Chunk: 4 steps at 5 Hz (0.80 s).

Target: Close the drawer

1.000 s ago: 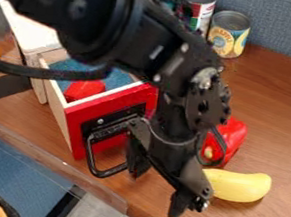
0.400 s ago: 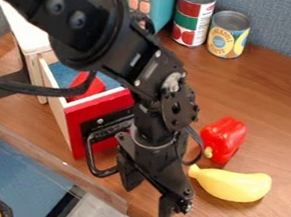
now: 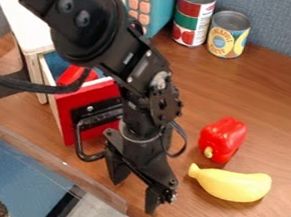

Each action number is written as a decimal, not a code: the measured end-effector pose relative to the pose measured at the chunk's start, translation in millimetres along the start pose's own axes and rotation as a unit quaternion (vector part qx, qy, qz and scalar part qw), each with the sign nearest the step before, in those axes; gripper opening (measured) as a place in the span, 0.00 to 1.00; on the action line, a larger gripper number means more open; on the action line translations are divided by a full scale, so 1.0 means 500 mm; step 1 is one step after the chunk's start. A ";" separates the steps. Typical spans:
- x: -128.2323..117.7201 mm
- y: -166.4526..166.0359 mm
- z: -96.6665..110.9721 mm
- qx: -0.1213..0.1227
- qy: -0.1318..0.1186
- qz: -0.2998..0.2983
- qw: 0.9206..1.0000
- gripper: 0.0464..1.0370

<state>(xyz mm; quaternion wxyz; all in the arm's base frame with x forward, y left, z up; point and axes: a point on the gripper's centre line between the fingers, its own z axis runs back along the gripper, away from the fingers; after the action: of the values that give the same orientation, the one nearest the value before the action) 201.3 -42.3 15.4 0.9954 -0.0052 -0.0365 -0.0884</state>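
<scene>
The claw [image 3: 134, 192] hangs fingers-down above the worktop [image 3: 269, 111] near its front edge, the two fingers spread well apart with nothing between them. Just beside it is the black handle [image 3: 86, 157] on the drawer's red front; whether the claw touches the drawer, I can't tell from here. The drawer [image 3: 65, 115] is partly out of its pale wooden cabinet [image 3: 26, 21], with a red thing [image 3: 72, 74] lying inside on something blue. Over on the claw's other side lies a yellow toy banana [image 3: 235, 186], with a red bell pepper [image 3: 221, 139] just behind it. Farther back, by the worktop's rear edge, two cans [image 3: 193, 18] stand close together, a teal toy with pink buttons [image 3: 160, 4] beside them.
</scene>
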 end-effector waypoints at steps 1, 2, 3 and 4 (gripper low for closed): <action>0.006 0.018 -0.004 0.001 -0.003 0.010 1.000 0.96; 0.023 0.037 -0.004 0.002 -0.008 0.019 1.000 0.96; 0.042 0.059 -0.004 0.005 -0.012 0.032 0.999 0.96; 0.055 0.085 -0.004 0.010 -0.014 0.045 0.999 0.96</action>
<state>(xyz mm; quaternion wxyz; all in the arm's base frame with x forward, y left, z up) 236.1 -5.3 15.2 0.9978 0.0015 -0.0506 -0.0435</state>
